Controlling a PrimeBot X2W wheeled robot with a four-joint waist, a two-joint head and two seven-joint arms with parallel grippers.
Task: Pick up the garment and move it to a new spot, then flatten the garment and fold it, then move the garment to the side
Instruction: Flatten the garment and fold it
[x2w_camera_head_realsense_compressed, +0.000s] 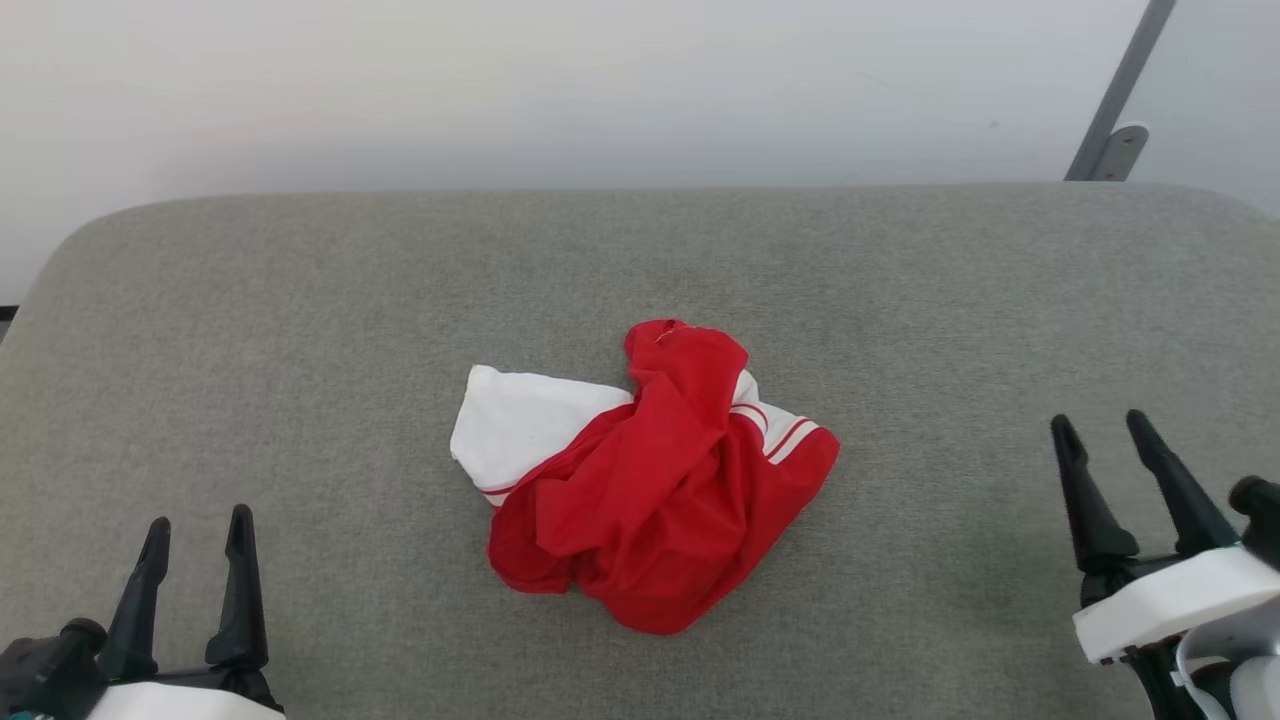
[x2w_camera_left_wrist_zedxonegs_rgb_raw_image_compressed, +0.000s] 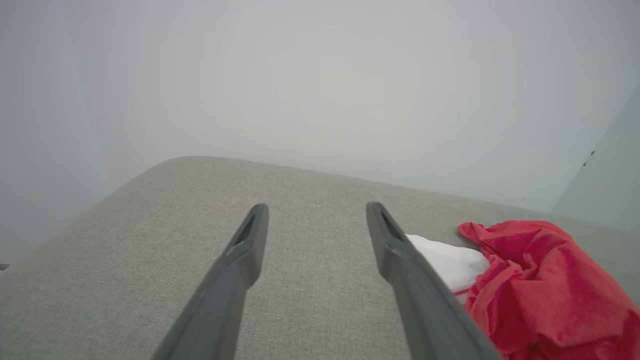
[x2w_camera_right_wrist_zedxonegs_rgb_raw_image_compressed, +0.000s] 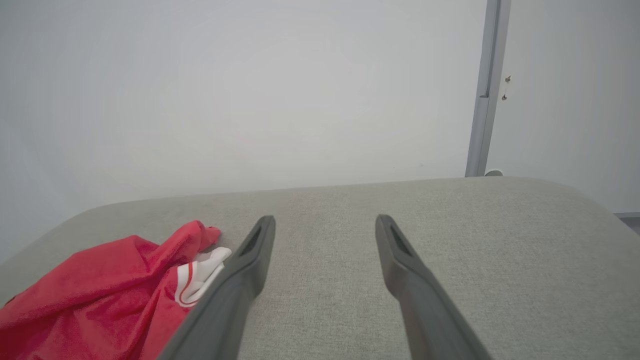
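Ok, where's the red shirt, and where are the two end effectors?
garment (x2w_camera_head_realsense_compressed: 650, 500), head view, middle of the crumpled red cloth.
left end effector (x2w_camera_head_realsense_compressed: 200, 515), head view, midway between its fingertips.
right end effector (x2w_camera_head_realsense_compressed: 1099, 418), head view, midway between its fingertips.

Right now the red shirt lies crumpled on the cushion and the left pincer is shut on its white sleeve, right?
No: the left pincer is open, apart from the white sleeve, per the head view; the red shirt does lie crumpled.

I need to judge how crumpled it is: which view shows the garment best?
The head view: the whole garment lies bunched on the grey cushion, every edge visible. Each wrist view catches one side, cropped at the frame.
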